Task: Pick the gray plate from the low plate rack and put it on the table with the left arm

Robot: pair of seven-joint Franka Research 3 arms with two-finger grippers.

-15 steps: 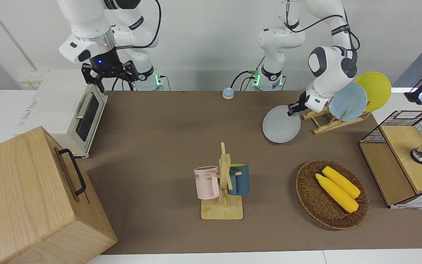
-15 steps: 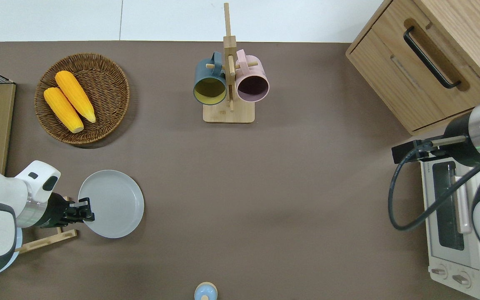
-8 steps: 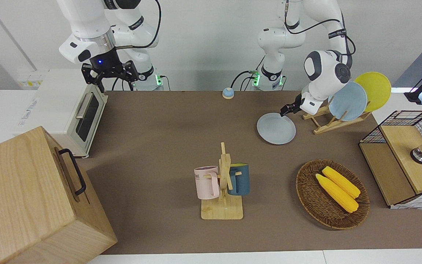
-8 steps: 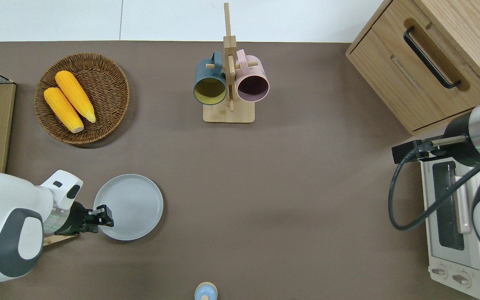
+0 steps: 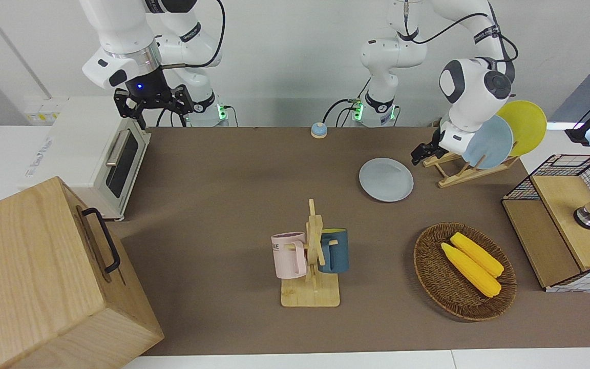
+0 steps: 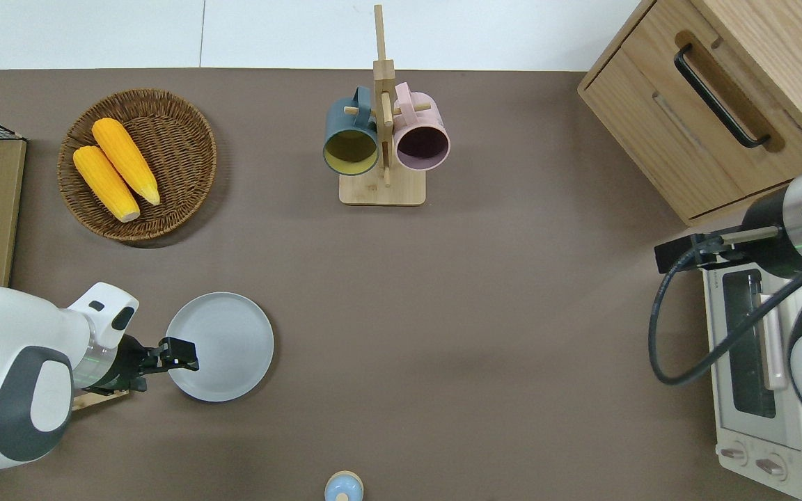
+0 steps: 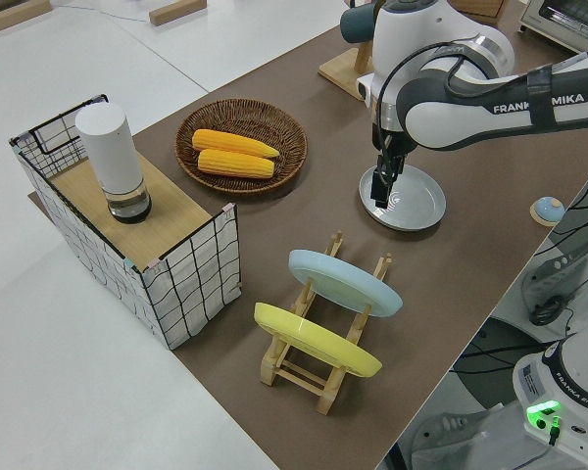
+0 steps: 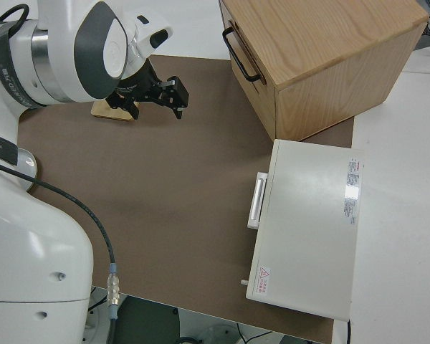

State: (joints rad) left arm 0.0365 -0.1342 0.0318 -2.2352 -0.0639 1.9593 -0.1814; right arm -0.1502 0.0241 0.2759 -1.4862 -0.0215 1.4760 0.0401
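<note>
Gray plate (image 5: 386, 179) lies flat on the table (image 5: 233, 169), out of the low plate rack (image 5: 458, 173) and just beside it, toward the table's middle. Left gripper (image 6: 179, 351) hangs up in the air over the plate's rim on the rack side, fingers parted w/ nothing between them; side view shows it clear of the plate, not touching.

Rack holds 2 plates tilted in its slots: light blue plate (image 5: 488, 142), then yellow plate (image 5: 524, 127) nearer the left arm's end of the table.

Wicker basket (image 6: 185, 202) w/ 2 corn cobs (image 6: 117, 169) sits farther from the robots than the gray plate, well apart from it. Wooden mug stand (image 5: 311, 266) stands mid-table w/ a pink mug (image 5: 289, 255) and a dark blue mug (image 5: 334, 250) hung on it. Small blue bell (image 5: 318, 130) sits at the table edge nearest the robots.

Right arm is parked; right gripper (image 5: 152, 102) has its fingers spread wide, nothing in them.
</note>
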